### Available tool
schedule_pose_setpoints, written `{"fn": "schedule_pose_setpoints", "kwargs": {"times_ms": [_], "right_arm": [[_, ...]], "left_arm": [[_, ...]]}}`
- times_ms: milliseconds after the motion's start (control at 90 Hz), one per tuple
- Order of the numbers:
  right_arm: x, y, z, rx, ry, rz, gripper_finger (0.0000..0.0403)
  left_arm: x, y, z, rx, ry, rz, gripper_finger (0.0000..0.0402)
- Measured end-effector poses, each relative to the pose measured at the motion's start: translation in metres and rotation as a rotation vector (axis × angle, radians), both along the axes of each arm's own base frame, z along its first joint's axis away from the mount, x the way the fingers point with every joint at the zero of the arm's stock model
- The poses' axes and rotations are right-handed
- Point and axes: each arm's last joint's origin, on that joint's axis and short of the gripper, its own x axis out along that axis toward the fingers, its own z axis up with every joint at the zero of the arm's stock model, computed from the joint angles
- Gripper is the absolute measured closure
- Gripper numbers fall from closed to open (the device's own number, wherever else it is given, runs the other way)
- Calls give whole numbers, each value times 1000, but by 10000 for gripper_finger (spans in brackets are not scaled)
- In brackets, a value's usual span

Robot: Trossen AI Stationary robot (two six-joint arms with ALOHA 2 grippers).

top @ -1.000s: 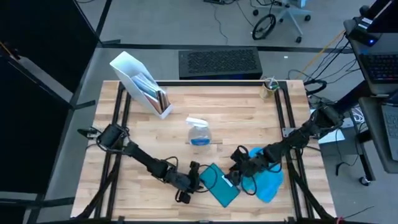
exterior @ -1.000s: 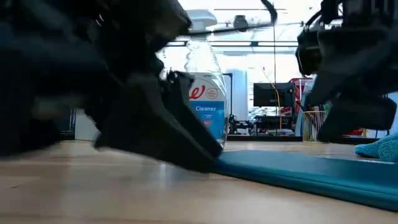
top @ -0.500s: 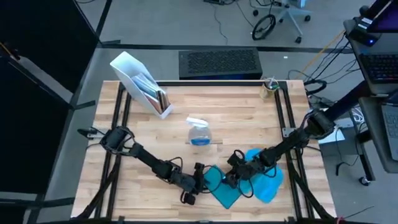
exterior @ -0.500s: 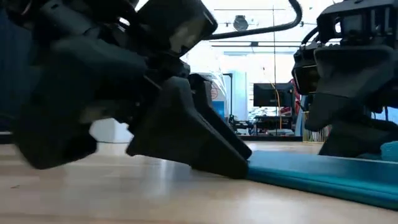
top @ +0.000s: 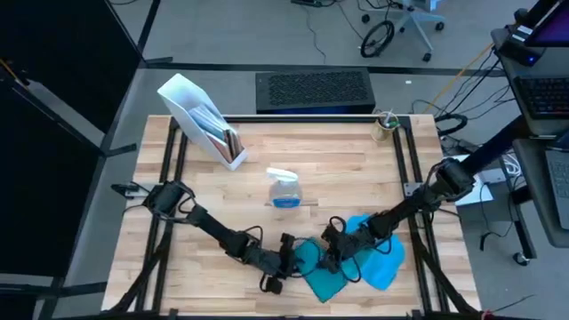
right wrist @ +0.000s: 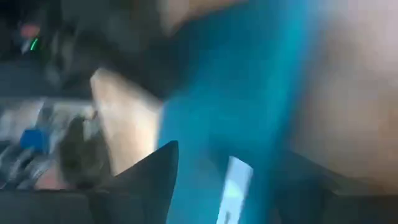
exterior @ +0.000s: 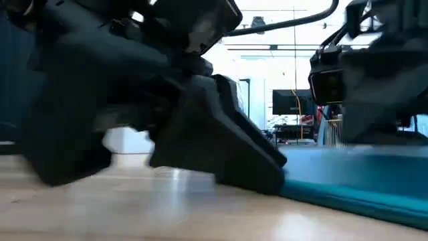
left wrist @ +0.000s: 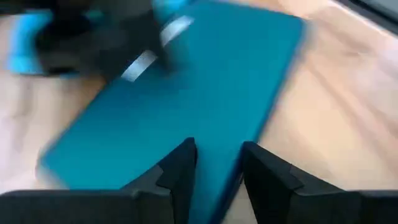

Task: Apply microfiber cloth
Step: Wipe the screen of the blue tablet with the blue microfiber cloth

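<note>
The sky-blue microfiber cloth [top: 384, 263] lies bunched on the wood near the table's front right, partly under my right arm. Just left of it a flat teal-faced tablet [top: 322, 276] lies on the table. My right gripper [top: 332, 252] is low over the tablet's far end, with the cloth right behind it. The right wrist view is blurred. My left gripper [top: 287, 254] is low at the tablet's left edge, open. In the left wrist view one finger [left wrist: 180, 171] is over the teal face and the other [left wrist: 264, 177] is over the wood. My left gripper comes in level from the table's left, with the tablet's long edge [left wrist: 239, 168] running between its two fingers. In the low view its lower finger [exterior: 261, 167] sits on the wood right at that edge. I cannot tell whether it touches the tablet.
A clear spray bottle [top: 284, 190] stands at mid-table behind the tablet. A white file holder [top: 201, 120] stands at the far left and a small cup [top: 384, 125] at the far right corner. A large dark box [top: 312, 90] lies beyond the far edge.
My left gripper has slid toward the table's right edge, up to the tablet's left edge. My right gripper has moved toward the left and near edges, from the cloth's side out over the tablet.
</note>
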Motion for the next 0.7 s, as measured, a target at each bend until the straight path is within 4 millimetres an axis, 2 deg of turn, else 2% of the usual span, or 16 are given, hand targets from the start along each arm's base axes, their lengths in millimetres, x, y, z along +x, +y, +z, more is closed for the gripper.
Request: {"fn": "schedule_pose_setpoints", "kwargs": {"times_ms": [56,222,444,578,700], "right_arm": [[2,3,2,13,-15,20,195],[3,1,2,-47,-28,-13,206],[1,-2,6,-81,-37,-29,301],[-1,-5,18,-156,-96,12,360],[-1,-8,31,-219,-157,53,390]], "left_arm": [[3,7,-1,17,-17,44,288],[4,9,-1,25,-15,54,288],[0,3,6,11,-8,35,288],[-11,-6,29,27,23,1,288],[-29,-11,67,39,70,-15,288]]}}
